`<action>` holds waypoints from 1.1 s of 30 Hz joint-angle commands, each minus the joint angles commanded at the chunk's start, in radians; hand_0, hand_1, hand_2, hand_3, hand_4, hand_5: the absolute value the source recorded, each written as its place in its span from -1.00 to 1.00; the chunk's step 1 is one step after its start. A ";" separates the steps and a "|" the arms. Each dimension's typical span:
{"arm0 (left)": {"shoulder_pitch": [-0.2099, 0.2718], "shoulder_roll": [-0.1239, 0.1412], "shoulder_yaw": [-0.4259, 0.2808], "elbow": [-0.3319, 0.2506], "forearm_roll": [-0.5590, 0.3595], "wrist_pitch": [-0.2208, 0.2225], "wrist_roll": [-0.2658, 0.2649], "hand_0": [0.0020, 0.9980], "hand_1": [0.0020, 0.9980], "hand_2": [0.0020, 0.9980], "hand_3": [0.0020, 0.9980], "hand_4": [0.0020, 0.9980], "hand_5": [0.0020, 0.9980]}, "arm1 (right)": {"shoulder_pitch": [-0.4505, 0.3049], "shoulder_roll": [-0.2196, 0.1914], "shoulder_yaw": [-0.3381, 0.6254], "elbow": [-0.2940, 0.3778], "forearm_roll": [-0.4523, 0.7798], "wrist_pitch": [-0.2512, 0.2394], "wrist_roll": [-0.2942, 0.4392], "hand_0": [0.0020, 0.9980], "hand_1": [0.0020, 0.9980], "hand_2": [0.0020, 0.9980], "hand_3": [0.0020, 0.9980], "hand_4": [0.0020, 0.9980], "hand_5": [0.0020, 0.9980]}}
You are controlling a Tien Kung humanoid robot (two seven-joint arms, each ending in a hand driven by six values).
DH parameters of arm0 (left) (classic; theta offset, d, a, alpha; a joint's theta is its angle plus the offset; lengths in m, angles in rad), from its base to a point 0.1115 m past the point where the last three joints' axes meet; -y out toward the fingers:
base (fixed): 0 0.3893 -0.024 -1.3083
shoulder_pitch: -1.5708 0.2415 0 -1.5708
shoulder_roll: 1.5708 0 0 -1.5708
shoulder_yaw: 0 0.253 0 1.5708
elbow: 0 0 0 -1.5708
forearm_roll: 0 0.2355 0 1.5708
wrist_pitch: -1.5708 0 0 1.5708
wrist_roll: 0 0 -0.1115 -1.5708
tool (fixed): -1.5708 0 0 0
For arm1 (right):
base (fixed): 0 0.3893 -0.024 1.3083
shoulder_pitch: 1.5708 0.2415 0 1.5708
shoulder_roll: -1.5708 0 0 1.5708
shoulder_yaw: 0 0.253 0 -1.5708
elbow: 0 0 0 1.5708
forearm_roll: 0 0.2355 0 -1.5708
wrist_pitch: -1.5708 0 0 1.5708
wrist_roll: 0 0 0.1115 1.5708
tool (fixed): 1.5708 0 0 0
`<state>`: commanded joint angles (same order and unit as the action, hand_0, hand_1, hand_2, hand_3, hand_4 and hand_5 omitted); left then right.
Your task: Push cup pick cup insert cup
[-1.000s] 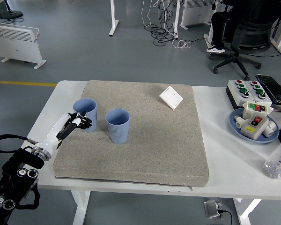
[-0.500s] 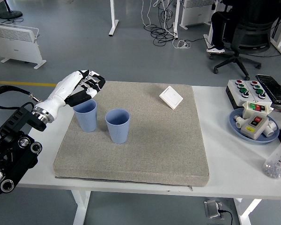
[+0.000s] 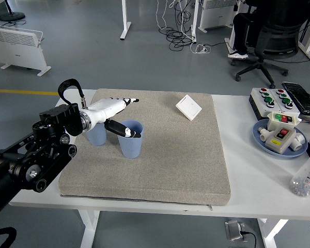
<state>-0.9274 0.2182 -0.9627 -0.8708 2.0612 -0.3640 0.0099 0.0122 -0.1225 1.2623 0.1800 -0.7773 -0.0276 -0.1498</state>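
Two light blue cups stand upright on the grey mat [image 3: 170, 155], at its left half. The left cup [image 3: 96, 136] is partly hidden behind my left hand. The right cup [image 3: 130, 139] stands just beside it. My left hand [image 3: 127, 117] reaches in from the left over the left cup, fingers stretched out and spread. Its thumb [image 3: 125, 131] lies at the near rim of the right cup, and its long fingers [image 3: 125, 101] point right above and behind that cup. The hand holds nothing. The right arm is out of view.
A white switch plate [image 3: 188, 107] lies at the mat's far right. On the table's right side are a blue plate [image 3: 263, 138] with button boxes, a white button panel [image 3: 273, 99] and a bottle [image 3: 307, 176]. A person sits on an office chair [image 3: 268, 39] far behind.
My left hand rose from beside the left cup, swung right over it, and now has its fingers stretched out at the right cup. Both cups stand where they were.
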 joint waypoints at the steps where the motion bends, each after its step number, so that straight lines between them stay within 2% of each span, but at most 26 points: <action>1: -0.006 -0.007 0.009 0.016 0.005 -0.008 -0.001 1.00 1.00 1.00 1.00 1.00 0.19 | 0.000 -0.001 0.000 0.000 -0.001 0.000 0.000 0.52 0.28 0.34 0.12 -0.84 -0.02; 8: -0.043 -0.053 0.060 0.110 0.015 -0.029 -0.014 1.00 0.98 1.00 1.00 1.00 0.16 | 0.001 -0.004 -0.003 0.000 -0.009 -0.002 -0.003 0.52 0.28 0.34 0.12 -0.84 -0.02; 9: -0.047 -0.063 0.061 0.125 0.020 -0.023 -0.020 1.00 0.98 1.00 1.00 1.00 0.16 | 0.001 -0.004 -0.004 0.000 -0.008 -0.002 -0.002 0.52 0.28 0.34 0.12 -0.84 -0.02; 10: -0.049 -0.068 0.061 0.135 0.024 -0.019 -0.024 0.94 0.89 1.00 1.00 1.00 0.15 | 0.001 -0.004 -0.005 0.000 -0.008 -0.002 -0.002 0.52 0.28 0.34 0.12 -0.84 -0.03; 12: -0.055 -0.083 0.061 0.164 0.034 0.014 -0.052 0.94 0.89 1.00 1.00 1.00 0.15 | 0.002 -0.004 -0.004 0.000 -0.009 -0.003 -0.002 0.52 0.28 0.34 0.12 -0.84 -0.03; 15: -0.061 -0.095 0.058 0.194 0.067 0.025 -0.059 0.94 0.89 1.00 1.00 1.00 0.15 | 0.007 -0.005 -0.007 0.000 -0.008 -0.003 -0.002 0.52 0.28 0.34 0.12 -0.84 -0.03; 16: -0.063 -0.096 0.057 0.198 0.076 0.025 -0.059 0.63 0.77 1.00 0.99 1.00 0.09 | 0.008 -0.005 -0.007 0.000 -0.008 -0.003 -0.002 0.52 0.28 0.34 0.12 -0.84 -0.03; 21: -0.068 -0.090 0.055 0.209 0.148 0.032 -0.062 0.63 0.77 1.00 0.99 1.00 0.09 | 0.009 -0.006 -0.009 0.000 -0.005 -0.003 0.000 0.52 0.28 0.34 0.12 -0.84 -0.03; 22: -0.069 -0.089 0.055 0.209 0.153 0.031 -0.062 0.24 0.53 0.82 0.83 0.99 0.02 | 0.009 -0.006 -0.010 0.000 -0.005 -0.003 0.000 0.52 0.28 0.34 0.12 -0.84 -0.03; 27: -0.074 -0.081 0.053 0.200 0.201 0.013 -0.060 0.24 0.53 0.82 0.83 0.99 0.02 | 0.011 -0.006 -0.010 0.000 -0.009 -0.003 -0.002 0.52 0.28 0.34 0.12 -0.84 -0.03; 28: -0.074 -0.079 0.053 0.198 0.203 0.010 -0.060 0.07 0.42 0.72 0.71 1.00 0.06 | 0.011 -0.006 -0.010 0.000 -0.008 -0.003 -0.002 0.52 0.28 0.34 0.12 -0.84 -0.03; 33: -0.070 -0.076 0.053 0.192 0.184 -0.002 -0.065 0.07 0.42 0.72 0.71 1.00 0.06 | 0.011 -0.006 -0.011 0.000 -0.006 -0.004 -0.001 0.52 0.28 0.34 0.12 -0.84 -0.03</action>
<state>-0.9977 0.1422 -0.9100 -0.6787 2.2448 -0.3663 -0.0549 0.0232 -0.1287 1.2517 0.1800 -0.7838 -0.0313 -0.1506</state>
